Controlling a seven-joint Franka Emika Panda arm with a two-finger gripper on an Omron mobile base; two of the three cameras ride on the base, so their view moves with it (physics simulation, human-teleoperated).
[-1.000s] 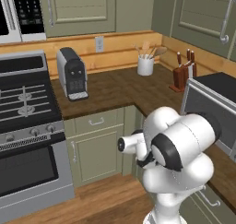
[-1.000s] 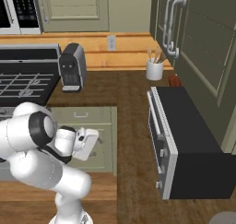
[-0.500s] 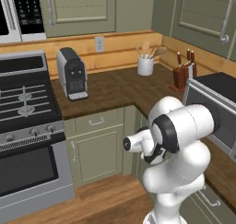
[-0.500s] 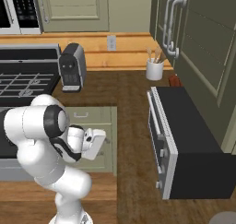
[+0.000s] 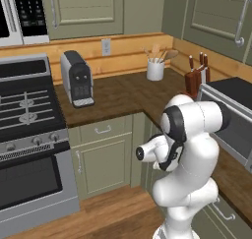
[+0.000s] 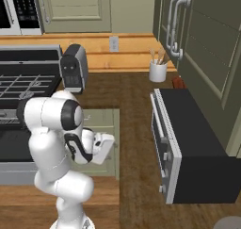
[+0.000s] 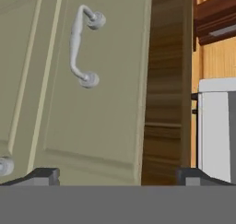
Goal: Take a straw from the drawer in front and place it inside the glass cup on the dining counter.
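Note:
The drawer [image 5: 103, 130] sits shut under the corner worktop, with a pale green panelled front and a small silver bar handle. The hand view is rolled sideways and looks at that drawer front [image 7: 92, 103] from close, with the drawer handle [image 7: 84, 48] at upper left. My gripper [image 7: 117, 174] is open, its two dark fingertips [image 7: 42, 174] far apart with nothing between them, a short way off the front. In the right base view the white hand [image 6: 102, 144] hangs in front of the drawer [image 6: 107, 117]. The straw, the glass cup and the dining counter are out of view.
A stove [image 5: 24, 110] stands left of the drawer, with a coffee machine [image 5: 76, 78] on the dark worktop beside it. A white utensil holder [image 5: 155, 68] and a knife block [image 5: 194, 78] stand further back. A black countertop oven [image 6: 188, 148] is on the right. A cabinet door [image 5: 106, 162] lies below the drawer.
The arm has swung its upper links up and to the right, and the hand has shifted a little toward the drawer front. The base has not moved.

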